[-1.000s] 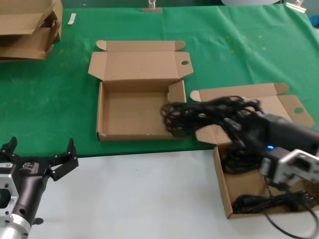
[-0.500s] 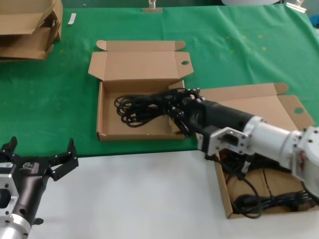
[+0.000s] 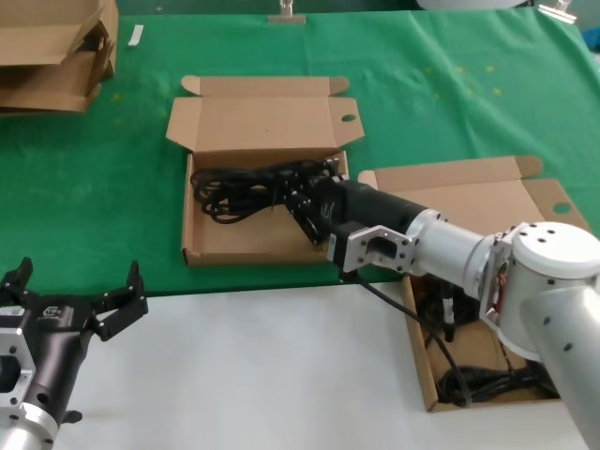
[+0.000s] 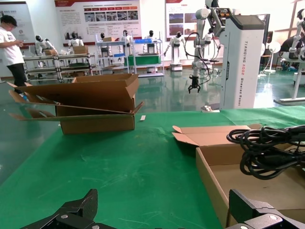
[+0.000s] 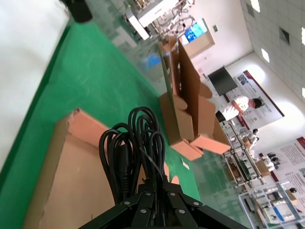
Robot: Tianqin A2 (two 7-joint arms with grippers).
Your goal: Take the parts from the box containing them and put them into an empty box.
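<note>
The right hand (image 3: 305, 199) pinches a looped power cord bundle (image 3: 239, 190) over the empty box (image 3: 246, 246), near its far wall. Released there, loops could drape over that wall. The left hand (image 3: 70, 309), spread, idles on the tabletop (image 3: 234, 366) nearer the robot than the box.

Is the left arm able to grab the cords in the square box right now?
Probably not yet. The left gripper waits open, short of the box, and the right gripper already holds the cord bundle inside it.
</note>
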